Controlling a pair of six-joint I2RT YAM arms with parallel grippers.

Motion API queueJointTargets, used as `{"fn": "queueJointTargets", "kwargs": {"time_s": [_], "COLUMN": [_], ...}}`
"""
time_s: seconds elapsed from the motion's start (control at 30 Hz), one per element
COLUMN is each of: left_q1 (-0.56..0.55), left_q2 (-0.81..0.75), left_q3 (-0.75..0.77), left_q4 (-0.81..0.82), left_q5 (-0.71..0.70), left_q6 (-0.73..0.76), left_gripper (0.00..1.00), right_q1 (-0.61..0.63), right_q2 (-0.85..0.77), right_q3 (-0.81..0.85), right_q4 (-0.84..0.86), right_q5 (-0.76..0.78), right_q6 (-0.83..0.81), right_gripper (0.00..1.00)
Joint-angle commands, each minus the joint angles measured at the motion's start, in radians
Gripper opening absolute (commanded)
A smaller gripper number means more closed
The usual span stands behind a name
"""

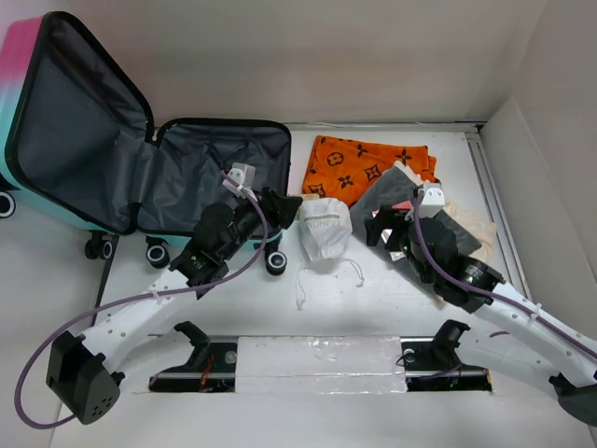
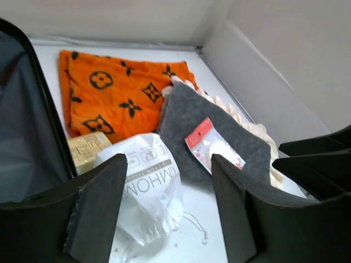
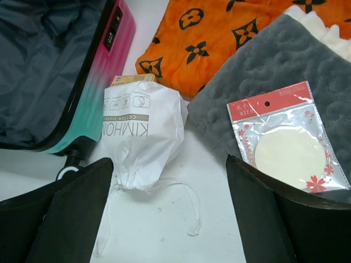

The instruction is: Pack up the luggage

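Left tool (image 2: 169, 186): fingers apart, nothing held, positioned just beside the white drawstring bag (image 1: 324, 231). Right tool (image 3: 170, 205): fingers apart, nothing held, positioned at the edge of the grey cloth (image 3: 263, 60), which carries a sealed sponge packet (image 3: 285, 145). An orange patterned cloth (image 1: 364, 163) lies beyond. The luggage (image 1: 84, 140) lies open at the far left of the table (image 1: 373, 303), grey lining exposed.

1 overhead view; 2 low, close wrist views share the white bag (image 3: 142, 129) and luggage (image 3: 49, 71).
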Motion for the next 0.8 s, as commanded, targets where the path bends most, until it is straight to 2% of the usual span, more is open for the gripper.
{"fn": "queueJointTargets", "kwargs": {"time_s": [0.0,0.17,0.2,0.23,0.3,0.33,0.37,0.4,0.43,0.5,0.53,0.6,0.7,0.77], "left_q1": [-0.003,-0.003,-0.003,-0.003,-0.003,-0.045,-0.088,-0.139,-0.252,-0.345,-0.365,-0.365,-0.365,-0.333], "left_q2": [0.022,0.008,0.008,0.008,0.008,0.008,0.008,0.008,0.051,0.101,0.141,0.151,0.113,0.076], "left_q3": [0.012,-0.018,-0.018,-0.018,-0.009,-0.009,0.004,0.041,0.066,0.156,0.182,0.199,0.147,0.101], "left_q4": [0.03,0.093,0.093,0.079,0.079,0.065,0.047,0.019,-0.01,-0.094,-0.116,-0.13,-0.069,-0.068], "left_q5": [0.077,0.139,0.152,0.152,0.172,0.145,0.092,-0.065,-0.166,-0.415,-0.444,-0.444,-0.444,-0.425], "left_q6": [-0.021,-0.022,-0.022,-0.031,-0.031,-0.003,0.027,0.059,0.09,0.147,0.147,0.134,0.104,0.072], "left_gripper": [0.59,0.6,0.56,0.53,0.46,0.43,0.43,0.42,0.42,0.42,0.42,0.42,0.47,0.48], "right_q1": [-0.003,-0.003,-0.003,-0.003,-0.003,-0.003,-0.003,-0.003,-0.012,-0.021,-0.036,-0.056,-0.095,-0.13], "right_q2": [-0.008,-0.017,-0.017,-0.017,-0.017,-0.017,-0.007,0.004,0.004,0.042,0.056,0.105,0.191,0.235], "right_q3": [0.023,0.032,0.032,0.023,0.023,0.014,0.014,0.014,0.005,0.005,0.005,0.017,0.028,0.038], "right_q4": [-0.029,-0.061,-0.061,-0.061,-0.052,-0.052,-0.052,-0.061,-0.061,-0.061,-0.061,-0.04,0.008,0.008], "right_q5": [0.021,0.069,0.069,0.069,0.069,0.069,0.069,0.083,0.083,0.083,0.083,0.045,-0.017,-0.017], "right_q6": [0.045,0.045,0.045,0.045,0.045,0.054,0.069,0.069,0.069,0.069,0.069,0.06,0.039,0.039], "right_gripper": [0.9,0.84,0.8,0.72,0.62,0.39,0.31,0.26,0.25,0.24,0.26,0.45,0.74,0.76]}}
